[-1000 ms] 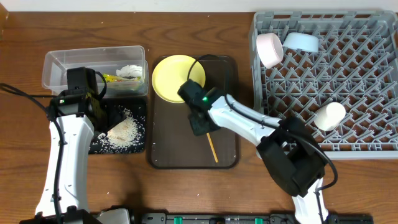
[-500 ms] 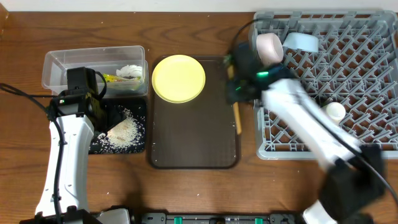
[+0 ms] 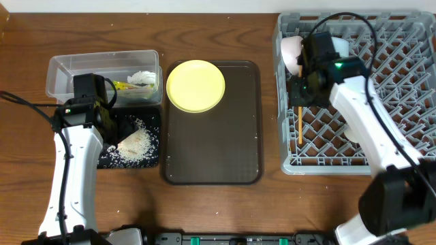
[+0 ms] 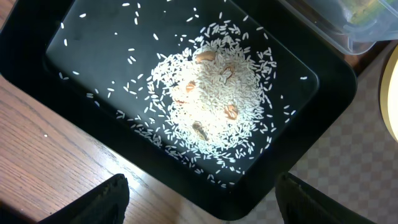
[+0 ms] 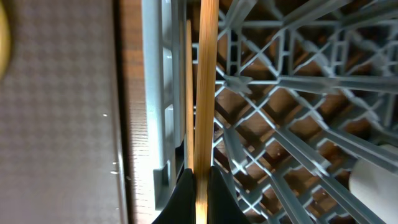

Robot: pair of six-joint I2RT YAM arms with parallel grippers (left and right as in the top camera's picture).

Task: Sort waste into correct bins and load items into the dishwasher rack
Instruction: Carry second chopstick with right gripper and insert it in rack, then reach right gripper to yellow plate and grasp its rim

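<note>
Left: clear plastic tub point(image 3: 68, 68) behind black tray point(image 3: 152, 121); centre: brown serving tray point(image 3: 218, 146), yellow round plate point(image 3: 195, 85) on it; right: grey plastic rack point(image 3: 402, 102).

chopsticks point(image 5: 203, 93) — smooth pale wood | dishwasher rack point(image 5: 155, 74) — matt grey plastic

Right claw point(image 3: 300, 94) is gripping one chopstick point(image 3: 299, 128) over the left edge of the rack point(image 3: 409, 47). Yellow plate point(image 3: 195, 85) is sitting on the brown tray point(image 3: 225, 156), at its top-left corner.

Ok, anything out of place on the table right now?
Only the yellow plate: it lies in the brown tray's far left corner instead of in the rack. The rice is heaped in the black tray.
</note>
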